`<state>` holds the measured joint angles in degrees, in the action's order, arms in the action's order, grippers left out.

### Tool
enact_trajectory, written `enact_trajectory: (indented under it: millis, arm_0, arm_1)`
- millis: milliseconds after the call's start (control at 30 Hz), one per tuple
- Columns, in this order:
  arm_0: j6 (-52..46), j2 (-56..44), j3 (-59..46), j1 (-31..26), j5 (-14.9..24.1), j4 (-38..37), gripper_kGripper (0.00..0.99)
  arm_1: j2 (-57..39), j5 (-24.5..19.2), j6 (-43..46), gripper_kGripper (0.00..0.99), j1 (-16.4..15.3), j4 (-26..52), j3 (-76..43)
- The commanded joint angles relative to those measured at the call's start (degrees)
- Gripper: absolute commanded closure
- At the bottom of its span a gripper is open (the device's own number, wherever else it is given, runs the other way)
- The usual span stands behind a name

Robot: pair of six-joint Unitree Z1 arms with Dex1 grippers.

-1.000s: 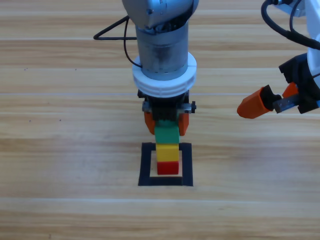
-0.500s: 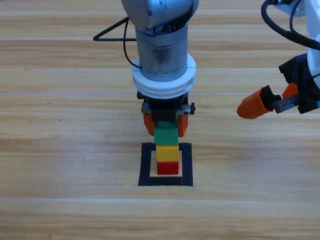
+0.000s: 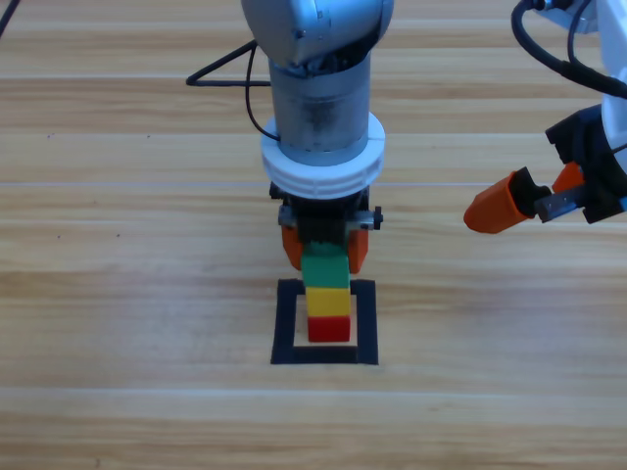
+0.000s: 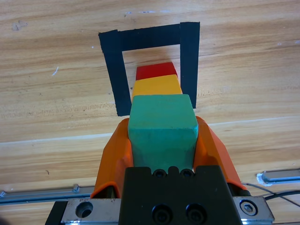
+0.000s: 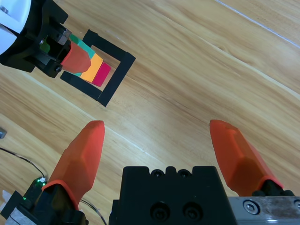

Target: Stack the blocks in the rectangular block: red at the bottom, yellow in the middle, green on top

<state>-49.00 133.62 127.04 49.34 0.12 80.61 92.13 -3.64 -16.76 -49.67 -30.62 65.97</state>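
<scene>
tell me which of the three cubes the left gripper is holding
The green cube, top of the stack, sits between the left gripper's jaws. The yellow cube and red cube below are untouched.

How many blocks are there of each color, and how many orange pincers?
Red block: 1
Yellow block: 1
Green block: 1
Orange pincers: 2, the left pincer shut on the green block, and the right pincer open, off to the side
Black tape square: 1
Total: 6 things
</scene>
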Motion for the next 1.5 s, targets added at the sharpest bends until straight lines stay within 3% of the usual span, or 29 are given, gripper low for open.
enact_trajectory:
  millis: [33, 133, 200, 233, 300, 333, 900, 1133, 1200, 1233, 1367, 1500]
  arm_0:
    - [0.4, 3.1, -1.3, 1.2, 0.4, 0.3, 0.973]
    - [0.4, 2.8, -1.3, 1.2, 0.4, 0.3, 0.959]
    - [0.4, 2.3, -1.4, 1.3, 0.4, 0.3, 0.844]
    - [0.4, 2.0, -1.4, 1.3, 0.3, 0.3, 0.680]
    - [0.3, 1.3, -1.4, 1.4, 0.4, 0.3, 0.070]
    - [0.4, 0.9, -1.6, 1.4, 0.4, 0.3, 0.001]
    - [1.2, -3.4, -1.6, 1.6, 0.9, 0.3, 0.000]
    - [3.7, -19.9, 0.1, 5.6, 6.6, 0.3, 0.000]
    - [3.6, -24.5, -1.3, 10.6, 10.8, -0.4, 0.000]
    - [2.8, -26.9, -2.6, 13.5, 13.0, -0.4, 0.000]
    - [3.0, -33.4, -11.6, 18.9, 15.4, -4.8, 0.000]
    - [5.1, -47.8, -38.1, 24.7, 17.2, -23.9, 0.000]
  arm_1:
    - [1.7, 0.6, 0.4, 0.004, 1.4, 0.6, -1.2]
    - [1.7, 0.6, 0.4, 0.004, 1.4, 0.6, -1.2]
    - [1.7, 0.6, 0.4, 0.004, 1.4, 0.6, -1.2]
    - [1.7, 0.7, 0.4, 0.004, 1.4, 0.6, -1.2]
    - [1.7, 0.7, 0.4, 0.004, 1.4, 0.6, -1.2]
    - [1.7, 0.7, 0.4, 0.004, 1.4, 0.6, -1.2]
    - [1.7, 0.7, 0.4, 0.004, 1.4, 0.6, -1.2]
    - [1.7, 0.6, 0.4, 0.004, 1.4, 0.6, -1.2]
    - [1.7, 0.6, 0.4, 0.004, 1.4, 0.6, -1.1]
    - [1.7, 0.7, 0.4, 0.004, 1.4, 0.6, -1.2]
    - [1.7, 0.7, 0.4, 0.004, 1.4, 0.6, -1.2]
    - [1.7, 1.0, 0.4, 0.004, 1.4, 0.6, -1.1]
